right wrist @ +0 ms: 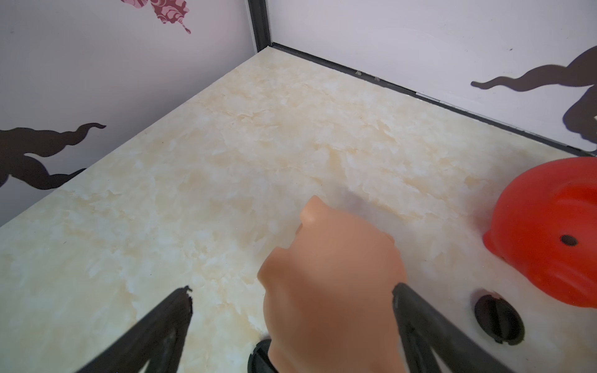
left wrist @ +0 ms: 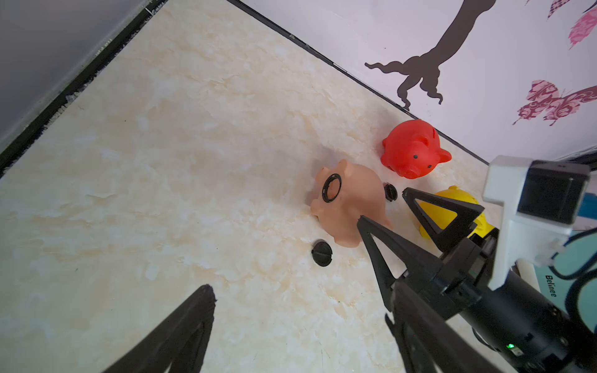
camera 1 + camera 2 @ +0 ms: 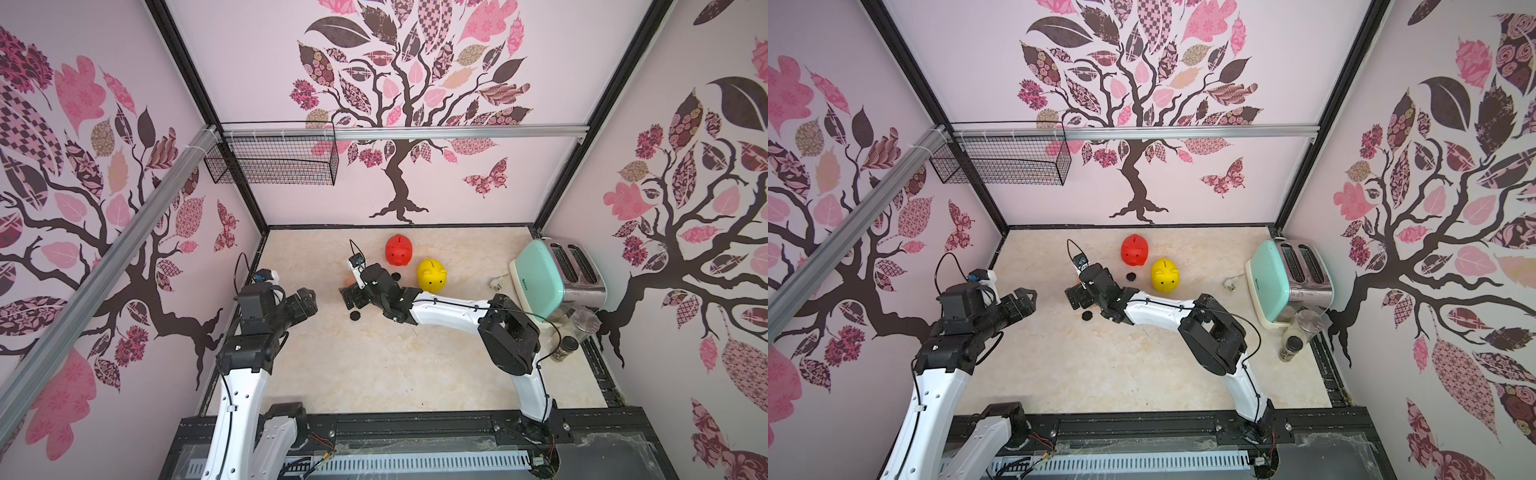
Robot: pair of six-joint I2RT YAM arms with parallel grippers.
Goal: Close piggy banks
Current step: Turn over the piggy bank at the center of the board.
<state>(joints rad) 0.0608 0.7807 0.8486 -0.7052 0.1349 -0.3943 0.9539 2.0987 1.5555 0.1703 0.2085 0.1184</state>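
Now, peach-pink pig (image 2: 352, 206): laid on its side on bench (image 3: 374, 365), black-ringed belly hole exposed, straddled by wide-spread fingers of right hand (image 1: 292, 289), not gripped.
Red pig (image 3: 398, 249): stood upright just behind, near back wall.
Yellow pig (image 3: 432, 274): upright, beside red pig.
Black plugs (image 2: 322, 254): two seen loose, by peach-pink pig.
Left hand (image 3: 307, 298): spread open, nothing held, well apart.

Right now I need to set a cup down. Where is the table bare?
Bare: the table in front of the near plug, and the back left corner beside the peach pig. Crowded: red pig, yellow pig and far plug, back centre; toaster and jars, right side.
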